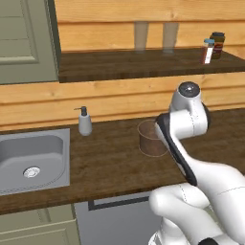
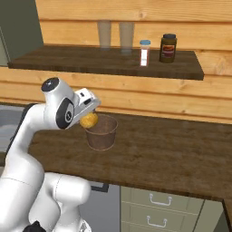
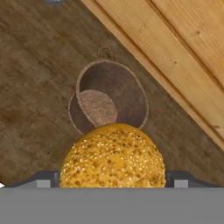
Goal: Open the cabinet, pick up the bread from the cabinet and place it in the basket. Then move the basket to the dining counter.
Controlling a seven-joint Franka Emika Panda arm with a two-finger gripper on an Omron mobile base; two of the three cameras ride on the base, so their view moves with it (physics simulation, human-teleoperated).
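Fingers (image 3: 46, 178) spread wide, gripping bread (image 2: 89, 120) betw. them, above near rim of basket (image 2: 101, 132). Basket: upright on surface (image 2: 172, 154), nothing inside, woven base visible. Bread: roundish seeded lump, no clear long axis.

We are seeing a glossy white arm (image 1: 191, 119) of rounded, bulbous links, with dark bands showing at the joints and a grey disc capping the top joint. The white, boxy gripper (image 2: 89, 114) is showing dark fingertips (image 3: 43, 178).
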